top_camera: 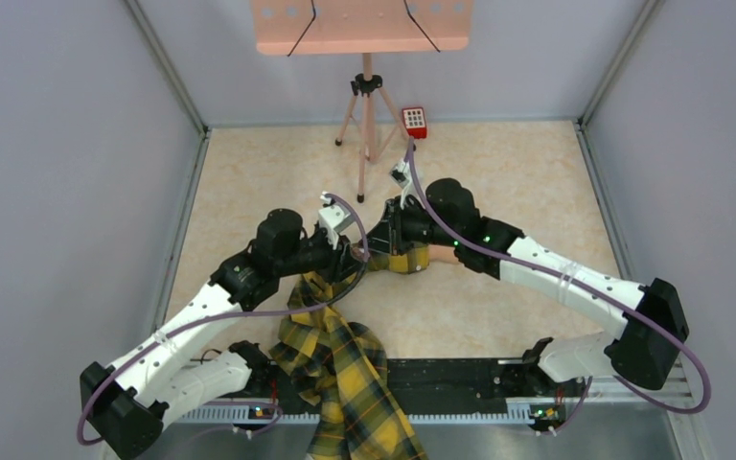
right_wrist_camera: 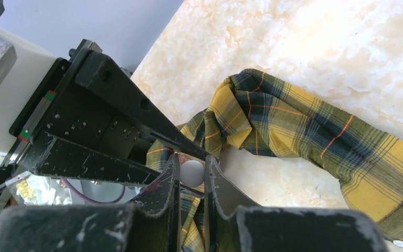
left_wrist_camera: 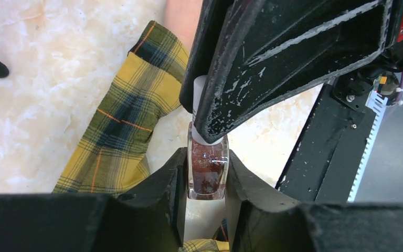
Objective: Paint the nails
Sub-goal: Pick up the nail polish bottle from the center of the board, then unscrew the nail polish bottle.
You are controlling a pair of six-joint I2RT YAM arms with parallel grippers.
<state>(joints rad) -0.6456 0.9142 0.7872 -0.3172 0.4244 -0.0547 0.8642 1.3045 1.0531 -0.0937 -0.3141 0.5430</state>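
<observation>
Dark-red polish bottle (left_wrist_camera: 208, 176) is gripped by the left claw (left_wrist_camera: 205, 160), its white cap (right_wrist_camera: 192, 172) by the right claw (right_wrist_camera: 191, 163). Opening is in hand, so a twist is needed next. Nails are hidden under the claws, mid-worktop.

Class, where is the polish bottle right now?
In the left wrist view, centre: the bottle is clamped in the left gripper, its white cap pinched by the right gripper, beside the plaid sleeve.

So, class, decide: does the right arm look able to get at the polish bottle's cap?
Likely yes: the right gripper is shut on the white cap, with the left gripper clamping the bottle beneath it.
</observation>
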